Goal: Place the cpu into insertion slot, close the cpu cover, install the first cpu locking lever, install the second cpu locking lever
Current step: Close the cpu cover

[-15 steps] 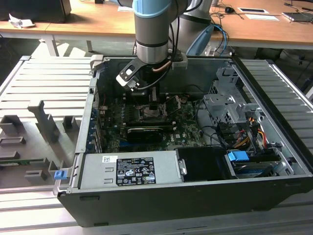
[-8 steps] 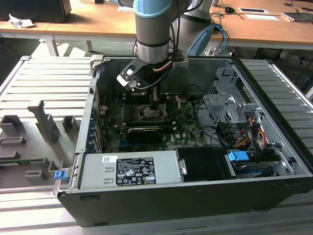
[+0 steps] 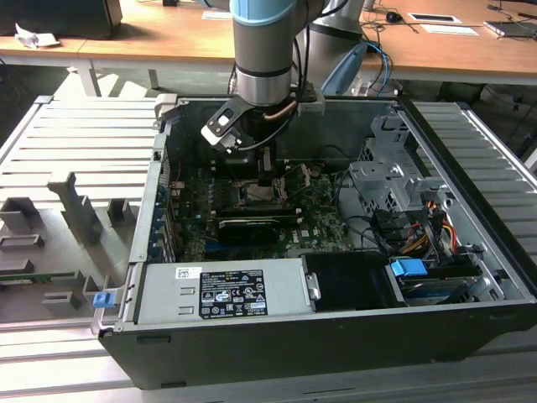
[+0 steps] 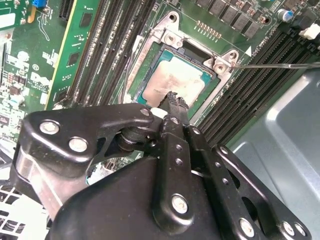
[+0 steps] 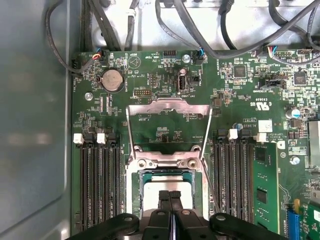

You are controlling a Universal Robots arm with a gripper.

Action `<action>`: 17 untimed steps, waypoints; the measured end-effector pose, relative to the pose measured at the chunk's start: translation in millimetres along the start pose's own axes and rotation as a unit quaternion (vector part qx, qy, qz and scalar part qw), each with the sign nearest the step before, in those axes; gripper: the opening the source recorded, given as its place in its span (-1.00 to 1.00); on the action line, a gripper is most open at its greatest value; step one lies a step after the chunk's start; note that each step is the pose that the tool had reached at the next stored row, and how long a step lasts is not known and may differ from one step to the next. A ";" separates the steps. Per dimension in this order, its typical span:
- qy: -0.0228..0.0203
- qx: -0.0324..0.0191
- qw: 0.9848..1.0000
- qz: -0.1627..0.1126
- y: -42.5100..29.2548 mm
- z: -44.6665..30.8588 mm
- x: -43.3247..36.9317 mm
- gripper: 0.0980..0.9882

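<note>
Wooden desks stand behind a slatted grey surface (image 3: 75, 143) carrying the open computer case (image 3: 336, 353), into which the arm reaches. Its gripper (image 5: 169, 195) has the fingers pressed together, holding nothing. Their tip is on or just above the cpu (image 4: 182, 77); I cannot tell whether it touches. The cpu lies inside the insertion slot (image 5: 165, 173), seemingly flat. Beside the slot the cpu cover (image 5: 167, 106) stands open, off the chip. This looks like seating work: any touch should be light, straight down and near the slot's middle, never sideways, lest the chip ride onto the slot's rim.
</note>
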State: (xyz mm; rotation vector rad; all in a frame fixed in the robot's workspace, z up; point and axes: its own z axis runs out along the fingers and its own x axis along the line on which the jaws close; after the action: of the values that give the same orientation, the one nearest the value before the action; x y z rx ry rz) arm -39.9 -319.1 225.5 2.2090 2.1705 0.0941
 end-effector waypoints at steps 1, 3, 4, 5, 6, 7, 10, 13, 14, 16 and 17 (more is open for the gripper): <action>0.000 0.000 1.000 0.000 0.1 -1.4 0.0 -0.98; 0.000 0.000 1.000 0.000 0.2 -2.6 0.1 -0.98; 0.000 0.000 1.000 0.000 0.2 -2.9 0.1 -0.98; 0.000 0.000 1.000 0.000 0.2 -3.1 0.1 -0.98; 0.000 0.000 1.000 0.000 0.2 -3.2 0.1 -0.98; 0.000 0.000 1.000 0.000 0.2 -3.3 0.1 -0.98; 0.000 0.000 1.000 0.000 0.2 -3.4 0.1 -0.98; 0.000 0.000 1.000 0.000 0.2 -3.5 0.1 -0.98; -0.001 0.000 1.000 0.000 0.3 -3.5 0.1 -0.98; -0.001 0.000 1.000 0.000 0.2 -3.7 0.2 -0.98; -0.001 0.000 1.000 0.000 0.3 -3.7 0.3 -0.98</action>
State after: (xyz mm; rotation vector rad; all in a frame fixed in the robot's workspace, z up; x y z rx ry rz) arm -39.9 -318.9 229.2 2.2080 2.1697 0.0919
